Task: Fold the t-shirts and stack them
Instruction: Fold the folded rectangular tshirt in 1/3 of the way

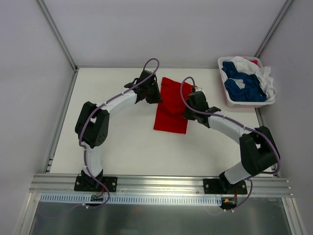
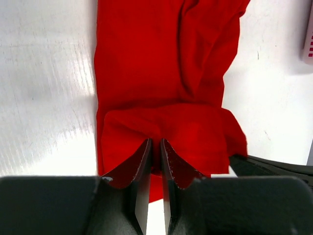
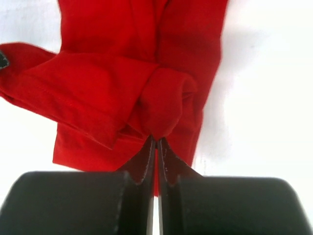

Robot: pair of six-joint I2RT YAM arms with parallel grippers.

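Observation:
A bright red t-shirt lies on the white table as a long narrow strip, partly doubled over itself. My left gripper is at its far left edge, shut on a fold of the red cloth. My right gripper is at its right edge, shut on a bunched fold of the red t-shirt. Dark blue t-shirts and white t-shirts lie heaped in the basket at the far right.
A white plastic basket stands at the table's far right corner. Grey walls enclose the table on three sides. A metal rail runs along the near edge by the arm bases.

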